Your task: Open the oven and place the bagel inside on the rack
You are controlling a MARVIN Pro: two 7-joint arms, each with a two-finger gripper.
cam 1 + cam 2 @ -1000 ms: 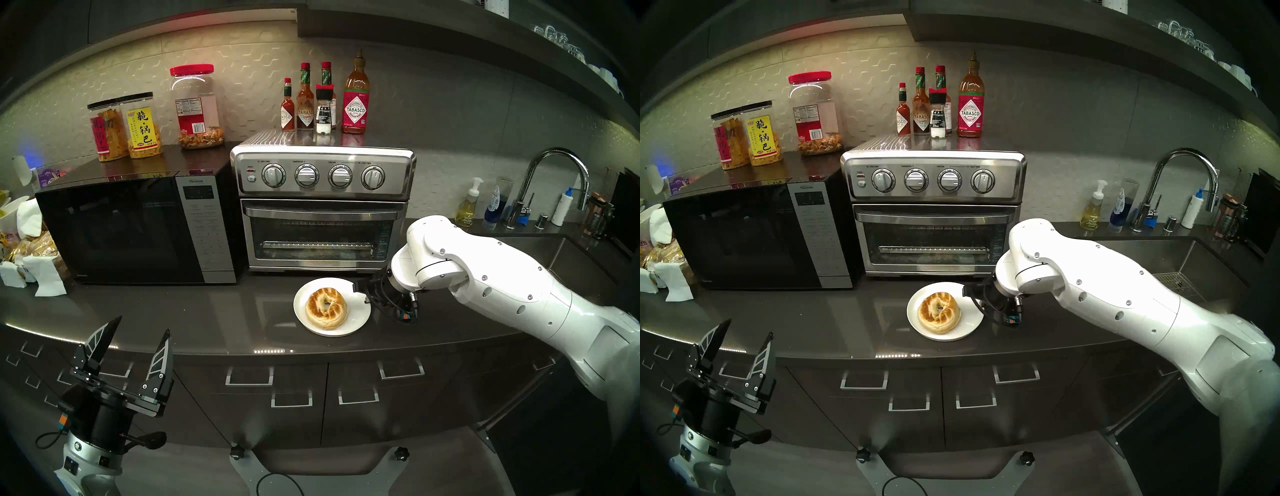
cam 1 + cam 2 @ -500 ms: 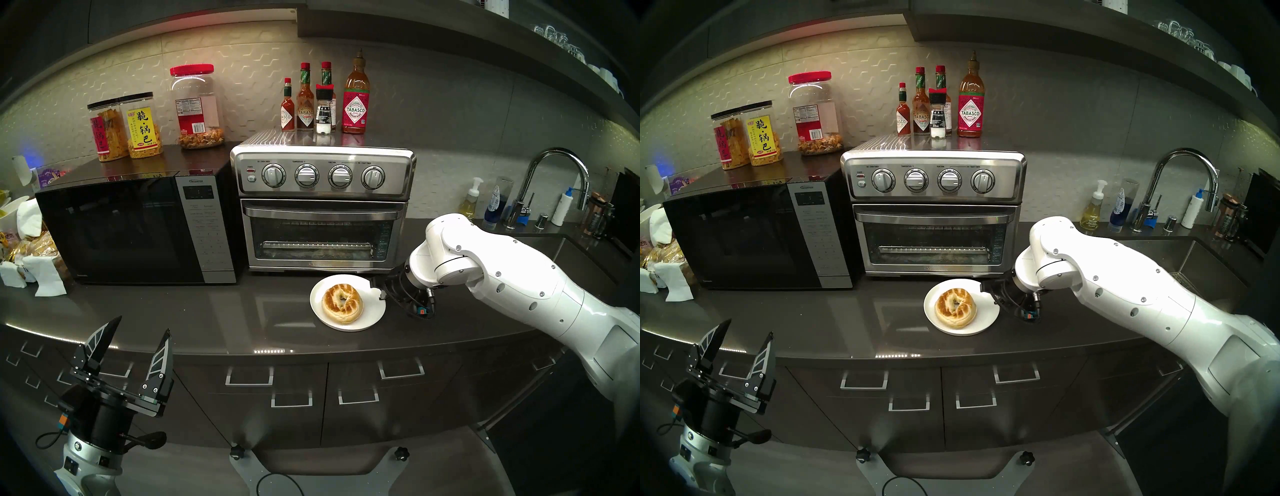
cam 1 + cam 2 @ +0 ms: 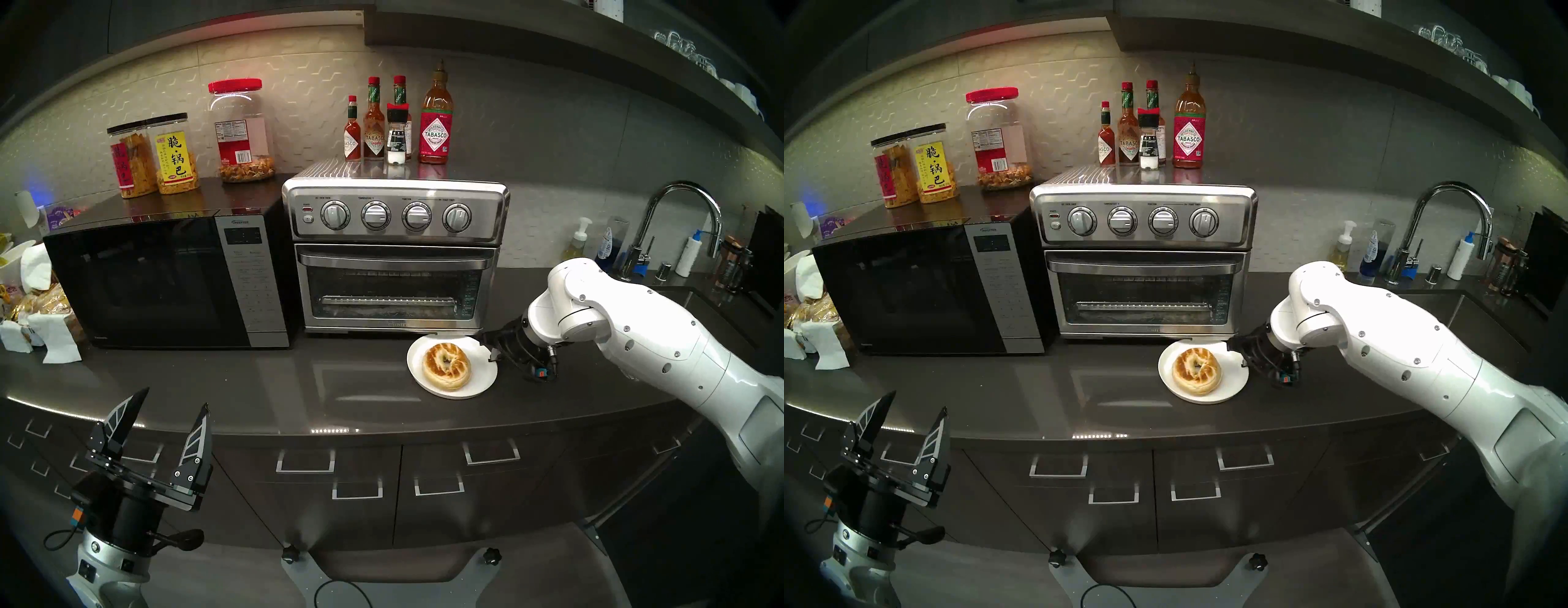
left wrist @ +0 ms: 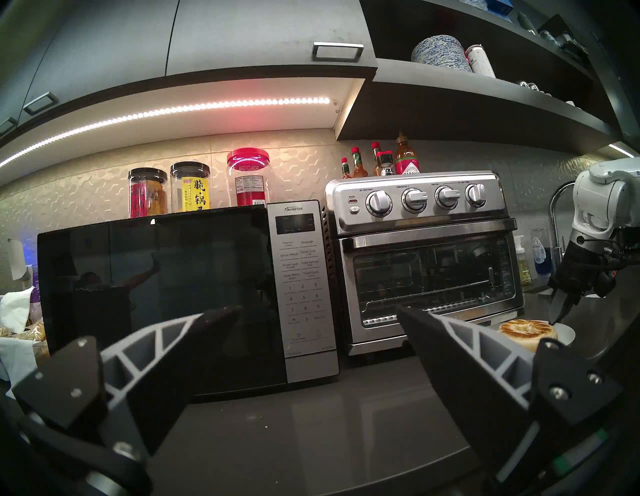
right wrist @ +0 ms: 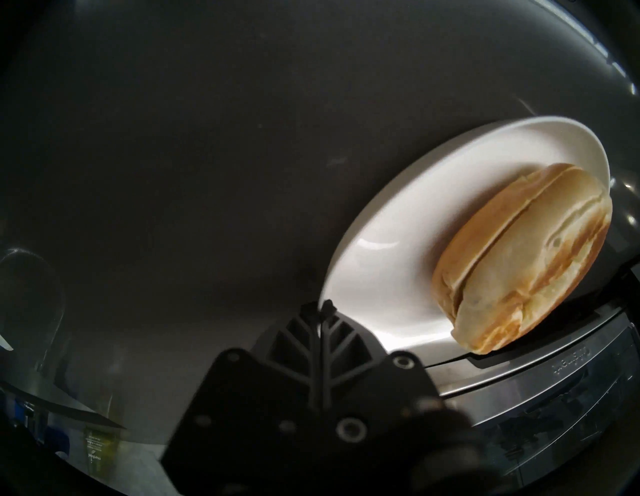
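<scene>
The stainless oven (image 3: 394, 220) stands on the counter with its glass door (image 3: 392, 293) shut. Through the glass I see the wire rack (image 3: 388, 302). The toasted bagel (image 3: 446, 366) lies on a white plate (image 3: 483, 373) in front of the oven's right half, the plate's back edge by the oven's base. My right gripper (image 3: 492, 354) is shut, its tips (image 5: 318, 306) pinching the plate's right rim (image 5: 381, 242) between them, clear of the bagel (image 5: 519, 266). My left gripper (image 3: 174, 401) hangs open and empty at the counter's front left edge.
A black microwave (image 3: 165, 280) sits left of the oven, with snack jars (image 3: 169, 157) on top. Sauce bottles (image 3: 399, 123) stand on the oven. Sink and faucet (image 3: 679, 220) with soap bottles are at the right. Bread bags and napkins (image 3: 38, 314) lie far left.
My right gripper has moved right and slightly back, and the plate with the bagel has slid along with it. The left arm has not moved.
</scene>
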